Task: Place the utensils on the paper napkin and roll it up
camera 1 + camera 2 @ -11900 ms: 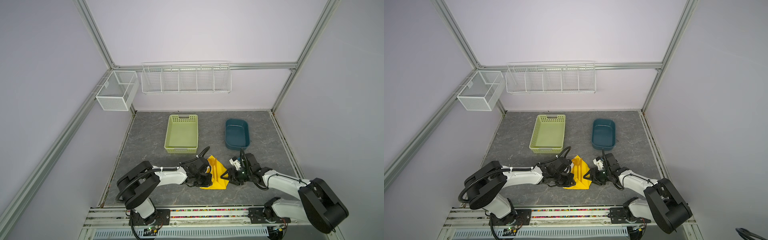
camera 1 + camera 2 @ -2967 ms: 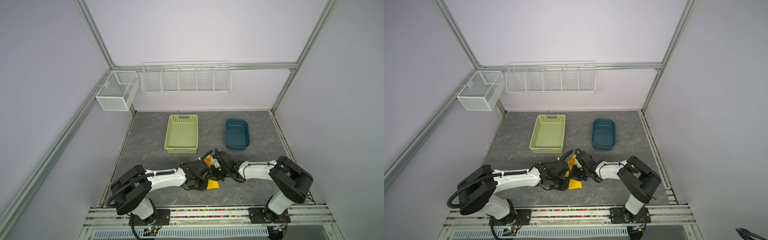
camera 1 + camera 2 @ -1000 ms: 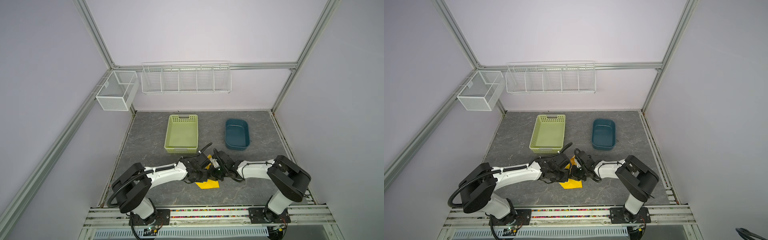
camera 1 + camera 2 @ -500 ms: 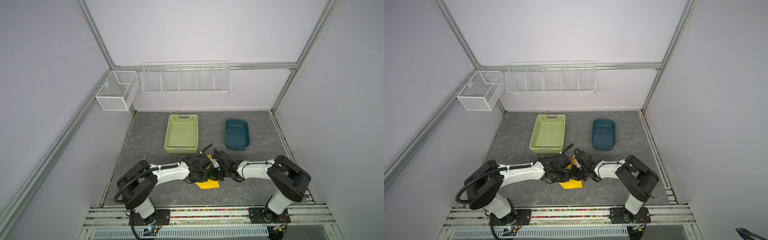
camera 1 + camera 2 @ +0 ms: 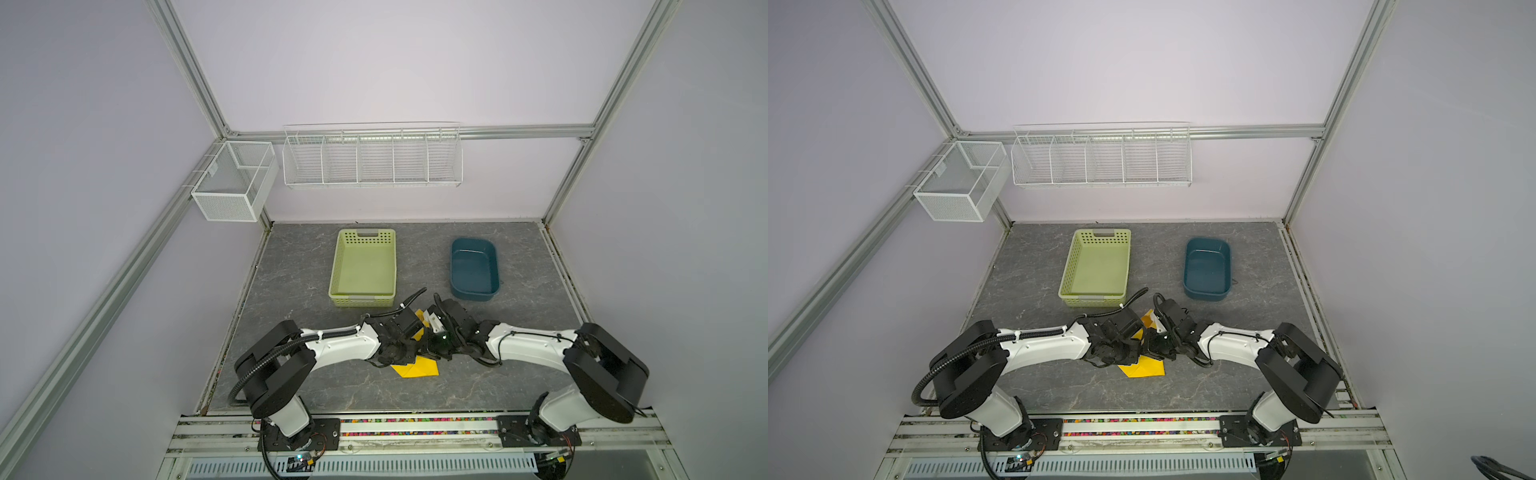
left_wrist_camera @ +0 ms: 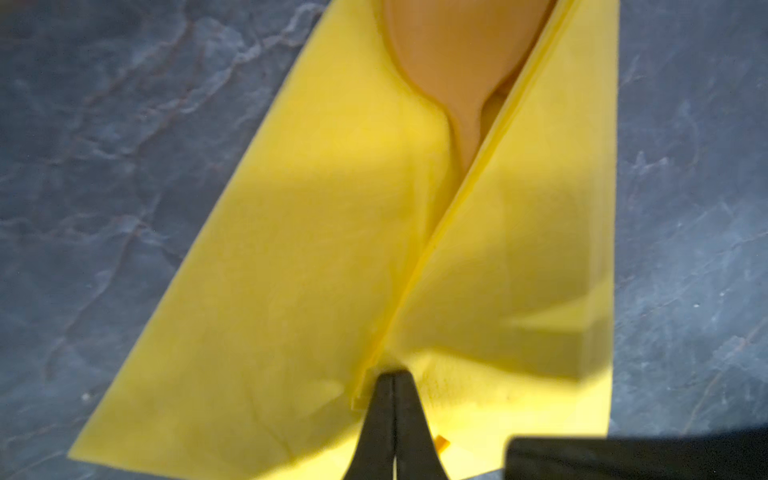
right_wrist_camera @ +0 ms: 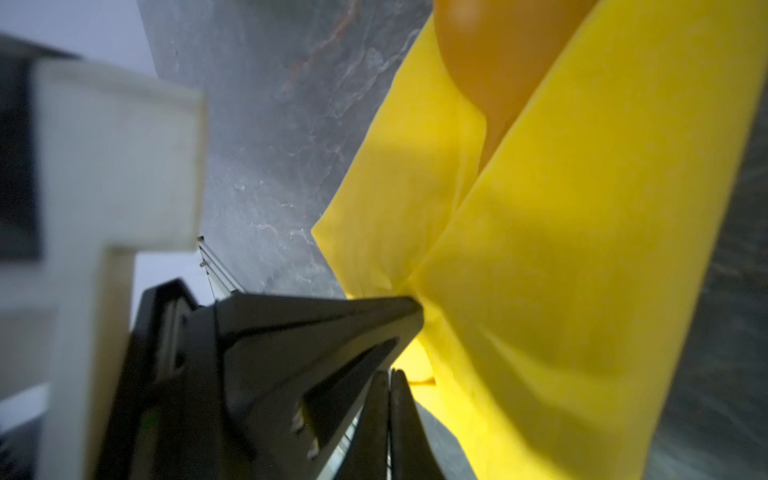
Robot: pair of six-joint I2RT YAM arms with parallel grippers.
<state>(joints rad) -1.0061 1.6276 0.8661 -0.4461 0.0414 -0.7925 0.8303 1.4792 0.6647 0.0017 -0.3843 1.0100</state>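
Basically left pincer (image 6: 392, 378) and right pincer (image 7: 390, 376), both clenched, sit at the thin floppy napkin (image 6: 291, 270); pinch its fold just ahead, spoon (image 6: 457, 50) likely slippery.

In both top views we get soft, even light on the grey bench (image 5: 299, 266), sharp all over, though the frame posts (image 5: 189, 70) splay outward at the edges. Our wrist views are dimmer: broad shadows cross the napkin (image 6: 291, 257), the spoon (image 6: 453, 54) is blurred, and a white block (image 7: 116, 158) smears near the lens.
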